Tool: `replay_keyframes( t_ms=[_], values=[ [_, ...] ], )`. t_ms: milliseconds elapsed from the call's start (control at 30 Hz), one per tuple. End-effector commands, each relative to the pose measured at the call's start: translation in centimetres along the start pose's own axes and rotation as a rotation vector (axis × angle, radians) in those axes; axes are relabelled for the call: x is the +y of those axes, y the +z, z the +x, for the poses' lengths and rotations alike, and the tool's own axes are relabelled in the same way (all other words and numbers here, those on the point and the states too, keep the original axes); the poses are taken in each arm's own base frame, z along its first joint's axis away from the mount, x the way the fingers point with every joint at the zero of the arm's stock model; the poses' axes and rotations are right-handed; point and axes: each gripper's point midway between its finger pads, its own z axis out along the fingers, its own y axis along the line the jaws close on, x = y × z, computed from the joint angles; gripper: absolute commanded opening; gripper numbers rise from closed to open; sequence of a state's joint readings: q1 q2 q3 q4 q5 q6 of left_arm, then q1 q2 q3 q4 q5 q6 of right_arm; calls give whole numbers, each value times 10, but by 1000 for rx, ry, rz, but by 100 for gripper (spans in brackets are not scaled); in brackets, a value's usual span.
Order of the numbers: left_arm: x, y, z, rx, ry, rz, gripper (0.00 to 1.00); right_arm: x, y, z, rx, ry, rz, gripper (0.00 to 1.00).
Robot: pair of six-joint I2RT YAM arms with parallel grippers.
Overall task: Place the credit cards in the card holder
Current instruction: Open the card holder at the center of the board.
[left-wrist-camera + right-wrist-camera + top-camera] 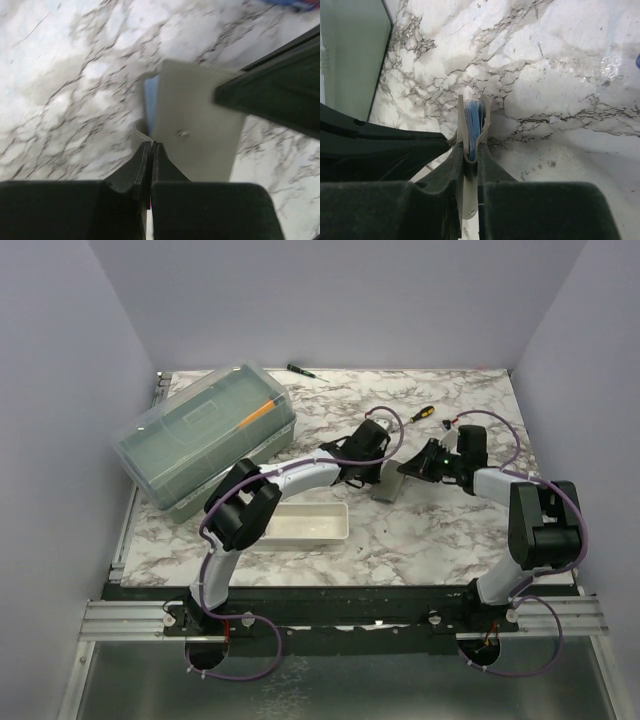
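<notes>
room: the marble table [450, 530] has bare surface toward its right and near edges. both arms meet mid-table, well away from every edge. walls close off the far side and both flanks.

count: one card holder [200, 125], one white tray [310, 525], one greenish lidded box [200, 435]. two screwdrivers: a dark screwdriver [300, 370] at the far edge and an orange-handled screwdriver [424, 412] just behind the claws. of the credit cards [472, 122] i see only thin blue edges packed between the holder's two grey leaves, too tight to count.

right claw [470, 152]: clamped on the card holder, which it holds on edge with the open side facing away from the wrist. i cannot tell whether the holder touches the table.

left claw [151, 147]: fingers pressed together, tips right at the holder's near edge, beside its snap stud (i cannot tell whether anything thin is nipped between them).

in the way: the tray lies near-left of the claws, beside the left arm's elbow and apart from the holder. the box sits at the far left, well apart. the orange-handled screwdriver is the nearest loose thing.
</notes>
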State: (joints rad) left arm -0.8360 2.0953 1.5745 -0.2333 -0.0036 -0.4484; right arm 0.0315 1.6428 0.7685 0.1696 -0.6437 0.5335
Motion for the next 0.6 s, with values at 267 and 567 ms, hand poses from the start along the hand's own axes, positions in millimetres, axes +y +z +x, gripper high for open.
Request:
replay_keyframes(
  t_ms=[267,567],
  values=[
    [33,-39,15,95,-50,14,0,-15,7,-12,12,-18,55,22],
    [-8,-72,-17,39,-77,212,0,-38,-20,-3,55,-56,403,64]
  ],
)
